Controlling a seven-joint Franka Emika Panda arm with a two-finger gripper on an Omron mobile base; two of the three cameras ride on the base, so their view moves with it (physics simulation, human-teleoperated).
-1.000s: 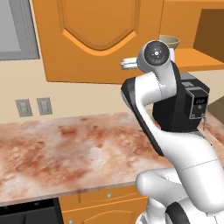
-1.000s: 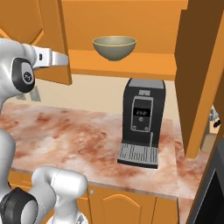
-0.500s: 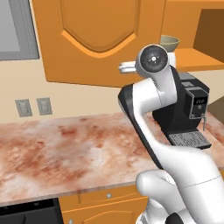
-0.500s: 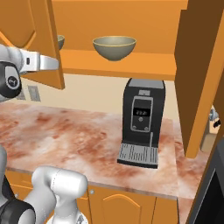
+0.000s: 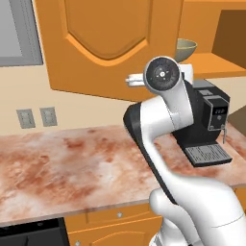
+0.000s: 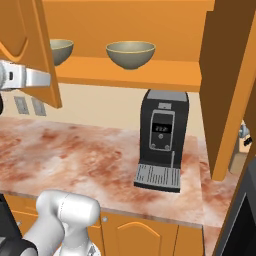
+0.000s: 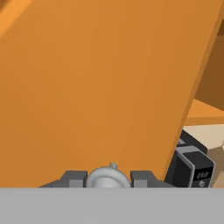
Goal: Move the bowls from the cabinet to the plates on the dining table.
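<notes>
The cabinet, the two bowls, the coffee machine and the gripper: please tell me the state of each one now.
cabinet: both doors swung open.
left door: open, its silver knob between the gripper's fingertips.
right door: open, nothing touching it.
bowls: upright, on the shelf, apart from each other.
coffee machine: upright on the counter, display lit.
gripper: shut on the knob.

Kitchen, orange wall cabinet, marbled counter, coffee machine, outlets
</notes>
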